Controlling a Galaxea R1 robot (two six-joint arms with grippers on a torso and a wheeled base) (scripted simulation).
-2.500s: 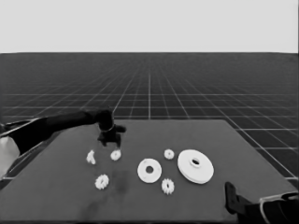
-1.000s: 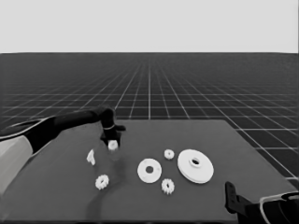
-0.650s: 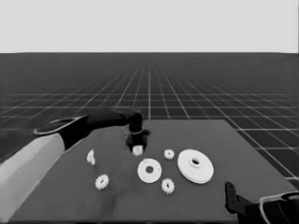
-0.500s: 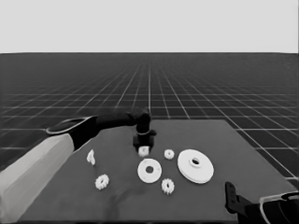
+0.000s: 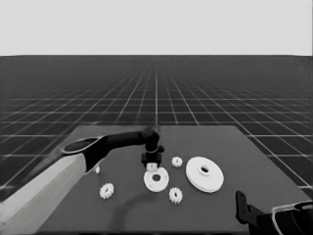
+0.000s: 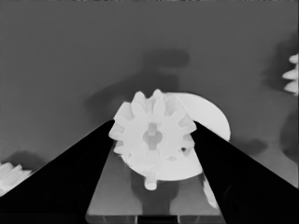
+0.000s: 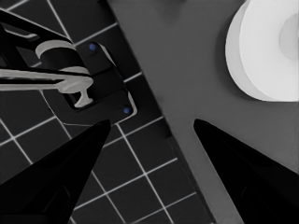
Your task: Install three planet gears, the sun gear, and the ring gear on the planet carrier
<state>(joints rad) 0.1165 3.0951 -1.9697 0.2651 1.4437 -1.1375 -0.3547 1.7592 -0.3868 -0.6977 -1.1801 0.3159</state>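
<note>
My left gripper (image 5: 152, 160) is shut on a small toothed planet gear (image 5: 151, 167) and hangs just above the far rim of the smaller round part (image 5: 156, 179), the planet carrier. In the left wrist view the gear (image 6: 153, 135) sits between the two fingers of the left gripper (image 6: 153, 123), with the smaller round part (image 6: 210, 122) behind it. The larger round part (image 5: 204, 174), the ring gear, lies to the right. Three loose gears lie around: one (image 5: 177, 161) between the round parts, one (image 5: 175, 195) in front, one (image 5: 106, 191) at the left. My right gripper (image 5: 242, 210) waits open at the lower right.
A thin white piece (image 5: 97, 170) peeks out beside my left arm's pale part. The right wrist view shows the table's edge, the larger round part (image 7: 266, 51) and dark machinery (image 7: 93, 79) past the edge over the floor grid.
My left gripper took a gear at the table's left, lifted it and carried it right to above the smaller round part. The right arm has not moved.
</note>
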